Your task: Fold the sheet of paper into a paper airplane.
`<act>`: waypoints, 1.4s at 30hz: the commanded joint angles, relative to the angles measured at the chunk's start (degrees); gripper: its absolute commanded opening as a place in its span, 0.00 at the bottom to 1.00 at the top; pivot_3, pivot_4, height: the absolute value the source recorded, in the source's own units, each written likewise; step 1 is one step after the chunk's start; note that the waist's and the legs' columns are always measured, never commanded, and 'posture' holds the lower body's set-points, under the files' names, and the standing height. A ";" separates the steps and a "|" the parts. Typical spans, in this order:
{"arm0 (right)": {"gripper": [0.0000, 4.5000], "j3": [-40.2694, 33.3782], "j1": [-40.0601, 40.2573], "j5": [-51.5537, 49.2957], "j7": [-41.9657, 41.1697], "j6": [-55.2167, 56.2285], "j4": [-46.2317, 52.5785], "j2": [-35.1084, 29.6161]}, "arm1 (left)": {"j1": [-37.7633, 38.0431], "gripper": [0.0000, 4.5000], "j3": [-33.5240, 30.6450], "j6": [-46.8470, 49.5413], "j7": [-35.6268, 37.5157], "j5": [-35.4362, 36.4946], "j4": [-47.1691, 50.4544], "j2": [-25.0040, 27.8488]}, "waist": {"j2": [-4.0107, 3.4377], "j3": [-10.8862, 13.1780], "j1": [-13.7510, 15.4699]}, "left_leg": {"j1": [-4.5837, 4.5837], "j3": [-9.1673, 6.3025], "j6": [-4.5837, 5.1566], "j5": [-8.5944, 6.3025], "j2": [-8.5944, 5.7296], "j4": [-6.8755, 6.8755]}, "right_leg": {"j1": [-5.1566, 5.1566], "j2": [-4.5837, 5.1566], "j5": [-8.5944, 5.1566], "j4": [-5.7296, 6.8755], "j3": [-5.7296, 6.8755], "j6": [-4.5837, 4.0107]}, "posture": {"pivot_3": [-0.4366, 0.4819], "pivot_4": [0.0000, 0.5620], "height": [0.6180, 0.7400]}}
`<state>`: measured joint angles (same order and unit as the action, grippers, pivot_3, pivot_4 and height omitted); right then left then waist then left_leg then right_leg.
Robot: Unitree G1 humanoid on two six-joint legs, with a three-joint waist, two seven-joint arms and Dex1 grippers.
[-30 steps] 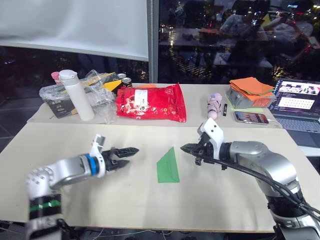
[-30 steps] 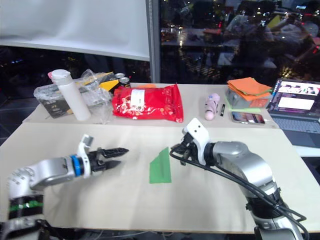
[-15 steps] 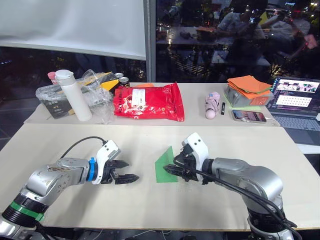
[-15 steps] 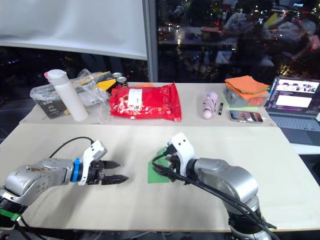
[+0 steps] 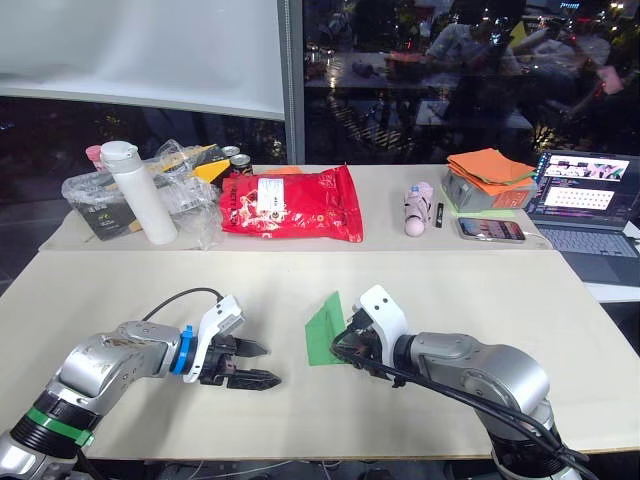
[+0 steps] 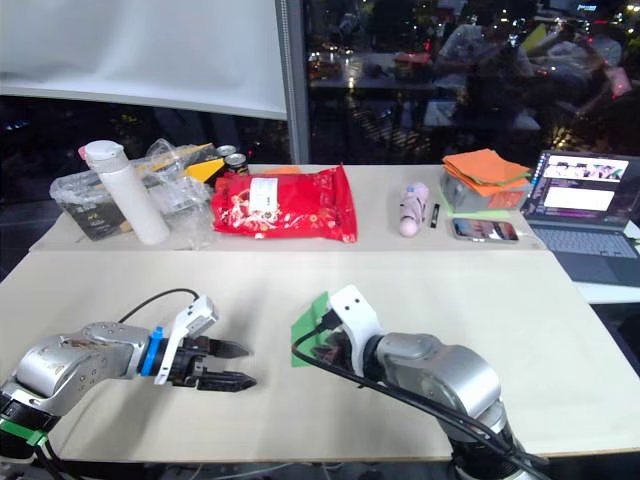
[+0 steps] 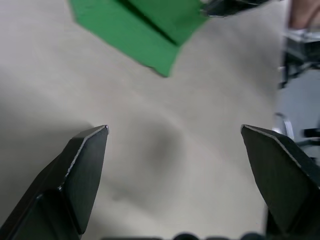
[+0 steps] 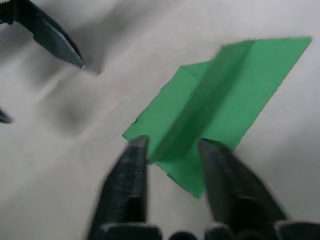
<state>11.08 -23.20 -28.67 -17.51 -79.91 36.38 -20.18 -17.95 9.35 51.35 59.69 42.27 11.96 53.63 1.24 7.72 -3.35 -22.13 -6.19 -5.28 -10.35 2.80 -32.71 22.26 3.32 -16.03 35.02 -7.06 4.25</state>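
Observation:
The sheet of paper (image 5: pixel 322 328) lies on the cream table (image 5: pixel 150 280) as a narrow green folded wedge with a raised centre crease, close to the paper airplane's shape. My right gripper (image 5: pixel 342 349) is at its near right edge, low on the table. In the right wrist view the gripper (image 8: pixel 172 150) is open, its fingers (image 8: pixel 131 167) astride the raised crease of the paper (image 8: pixel 225 90). My left gripper (image 5: pixel 268 364) rests low to the left of the paper, a short gap away. It is wide open and empty, and the paper (image 7: pixel 140 30) lies ahead of its fingers (image 7: pixel 82 165).
Along the back of the table stand a white bottle (image 5: pixel 129 192), a clear plastic bag (image 5: pixel 190 195), a red snack bag (image 5: pixel 292 205) and a pink object (image 5: pixel 414 208). Farther right are a phone (image 5: pixel 491 229), an orange paper stack (image 5: pixel 490 168) and an open laptop (image 5: pixel 585 195).
The camera has shifted. My right gripper came down and left onto the paper's near edge. My left gripper sank to the table and moved nearer the paper, still wide open.

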 commanded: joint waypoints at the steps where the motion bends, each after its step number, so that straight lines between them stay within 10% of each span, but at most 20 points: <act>1: 0.03 0.25 -0.99 0.44 -0.84 2.51 0.87 -1.48 | -0.68 1.00 -3.31 0.52 1.14 0.89 0.68 -0.12 | 0.00 0.00 -0.05 | 0.00 0.00 0.00 0.00 0.00 0.00 | 0.00 0.00 0.00 0.00 0.00 0.00 | 0.48 0.27 0.93; 9: 0.01 4.93 -5.36 1.73 -9.36 10.40 -0.14 -10.48 | -0.29 1.00 -5.00 0.37 0.64 0.57 0.58 -1.89 | -0.04 0.04 -0.18 | 0.01 0.00 0.01 0.00 0.01 -0.02 | -0.03 -0.01 0.01 0.00 0.00 0.02 | 0.48 0.27 0.93; 16: 0.01 21.95 -12.82 19.28 -29.61 42.30 -9.09 -28.05 | 0.03 1.00 -9.49 -1.12 -1.29 0.84 -0.15 -4.72 | 0.04 0.06 -0.26 | 0.14 0.00 0.06 -0.01 0.00 -0.03 | -0.02 0.01 -0.08 -0.04 0.03 0.20 | 0.48 0.27 0.93; 26: 0.01 28.04 -13.53 38.73 -37.65 79.58 -23.94 -26.24 | -1.36 1.00 -12.40 -6.83 -4.53 -4.37 -3.42 -7.39 | 0.04 0.04 -0.17 | 0.08 0.00 0.07 -0.01 -0.01 -0.08 | -0.13 0.00 0.24 0.00 0.00 0.82 | 0.48 0.27 0.93; 42: 0.01 23.52 -6.65 47.97 -36.52 90.14 -29.65 -21.87 | -9.76 1.00 1.31 -15.04 1.96 -16.04 -10.87 -13.25 | 0.06 0.00 0.64 | 0.18 0.00 0.09 0.02 -0.02 -0.16 | -0.28 -0.05 0.25 0.13 -0.01 0.81 | 0.48 0.27 0.93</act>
<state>36.37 -30.22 18.78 -53.88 10.62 7.07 -42.05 -26.39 10.57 38.11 60.90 27.63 1.16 40.20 1.30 7.72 -2.71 -21.96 -6.18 -5.18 -10.33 2.78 -32.87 21.99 3.26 -15.77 35.17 -7.08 5.05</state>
